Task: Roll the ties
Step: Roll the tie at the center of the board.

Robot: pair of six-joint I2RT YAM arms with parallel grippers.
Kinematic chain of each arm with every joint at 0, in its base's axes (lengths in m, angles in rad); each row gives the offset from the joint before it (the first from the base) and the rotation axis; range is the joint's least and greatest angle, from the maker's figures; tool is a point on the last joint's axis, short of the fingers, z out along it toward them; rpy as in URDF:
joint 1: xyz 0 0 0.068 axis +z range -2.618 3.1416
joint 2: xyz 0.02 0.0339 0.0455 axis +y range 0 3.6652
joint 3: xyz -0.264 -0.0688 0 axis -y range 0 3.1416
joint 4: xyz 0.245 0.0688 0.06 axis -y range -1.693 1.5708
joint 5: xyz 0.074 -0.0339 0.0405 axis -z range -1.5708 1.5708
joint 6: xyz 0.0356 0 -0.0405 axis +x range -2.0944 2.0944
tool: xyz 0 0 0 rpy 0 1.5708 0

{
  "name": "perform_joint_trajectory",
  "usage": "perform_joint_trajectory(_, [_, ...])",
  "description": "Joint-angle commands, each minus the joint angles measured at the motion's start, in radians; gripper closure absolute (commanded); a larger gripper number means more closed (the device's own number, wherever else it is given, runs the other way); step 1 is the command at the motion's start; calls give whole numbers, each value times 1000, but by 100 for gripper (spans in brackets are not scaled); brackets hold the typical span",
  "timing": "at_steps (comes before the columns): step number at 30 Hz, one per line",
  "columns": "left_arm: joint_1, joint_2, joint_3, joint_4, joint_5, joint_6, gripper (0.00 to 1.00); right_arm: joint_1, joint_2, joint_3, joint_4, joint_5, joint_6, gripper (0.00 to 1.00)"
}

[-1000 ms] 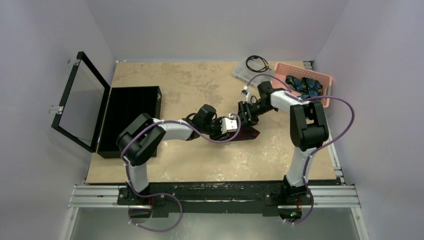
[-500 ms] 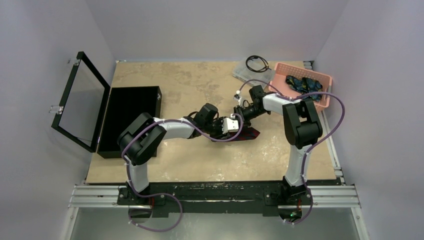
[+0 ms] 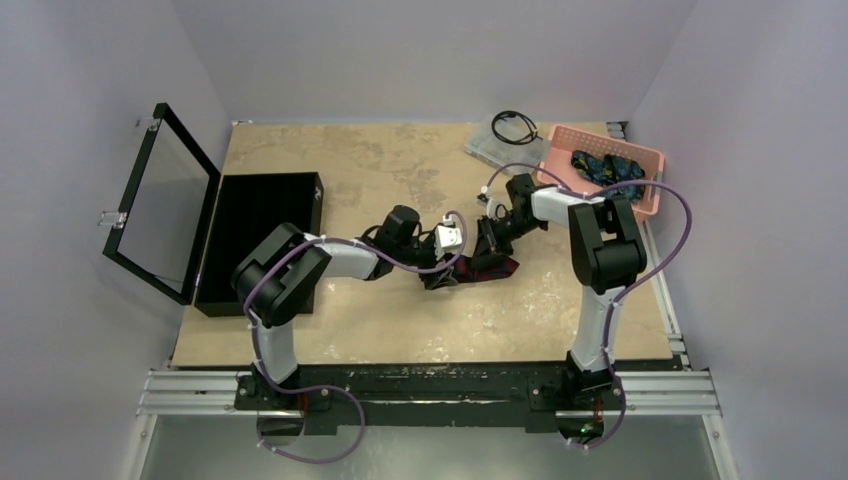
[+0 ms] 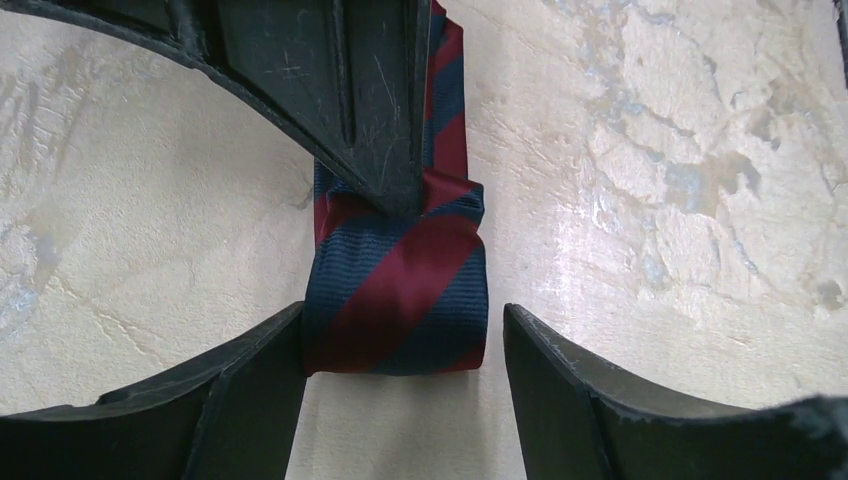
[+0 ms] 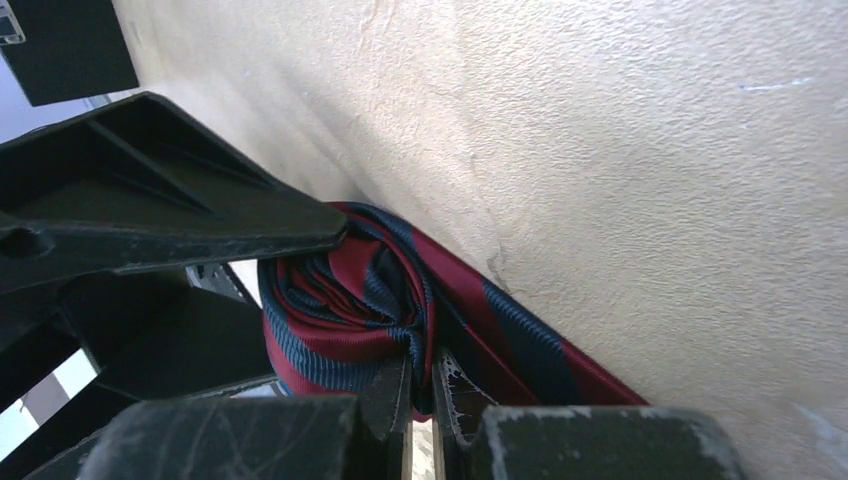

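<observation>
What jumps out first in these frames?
Both grippers meet in the middle on a half-rolled maroon tie: the right gripper is shut on the roll, and the left gripper stands open around it. An open black case sits at left, and a pink basket of blue ties at far right.

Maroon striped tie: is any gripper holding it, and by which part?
The right gripper is shut on the maroon tie, pinching the coiled layers at the side of its rolled end. The left gripper stands open around the roll, not clamping it.
</observation>
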Motion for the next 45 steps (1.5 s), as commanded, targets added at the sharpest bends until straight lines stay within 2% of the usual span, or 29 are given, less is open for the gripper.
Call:
perform_joint_trajectory(1, [10, -17, -32, 122, 63, -111, 32, 2, 87, -3, 9, 352, -55, 100])
perform_joint_trajectory(9, [-3, 79, -48, 354, 43, -247, 24, 46, 110, 15, 47, 469, -10, 100])
perform_joint_trajectory(13, [-30, 124, -38, 413, 17, -275, 25, 63, 106, 1, 85, 498, 14, 100])
perform_joint_trajectory(18, [-44, 183, -23, 468, -40, -338, 39, 65, 95, -32, 147, 446, 27, 100])
perform_joint_trajectory(20, [-47, 195, -26, 468, -41, -340, 50, 71, 100, -37, 166, 403, 34, 100])
perform_joint_trajectory(23, [-55, 176, -46, 385, -80, -243, 69, 84, 113, -15, 175, 344, 40, 100])
perform_joint_trajectory(25, [-59, 138, -70, 308, -114, -155, 72, 85, 107, -3, 170, 316, 29, 100])
perform_joint_trajectory(30, [-61, 65, -51, -19, -227, 12, 77, 51, 76, 48, 48, 167, -42, 77])
perform_joint_trajectory(33, [-61, 62, -39, -124, -266, 82, 80, -5, 37, 67, -39, 85, -86, 61])
perform_joint_trajectory(38, [-63, 70, 1, -224, -266, 120, 81, -99, -31, 87, -175, -28, -178, 42])
perform_joint_trajectory(41, [-65, 93, 43, -271, -267, 121, 81, -90, -84, 56, -157, -94, -159, 30])
perform_joint_trajectory(43, [-64, 103, 59, -288, -270, 124, 80, -64, -104, 29, -102, -134, -92, 29])
perform_joint_trajectory(45, [-65, 108, 72, -301, -267, 124, 78, -25, -102, 12, -44, -154, -41, 32])
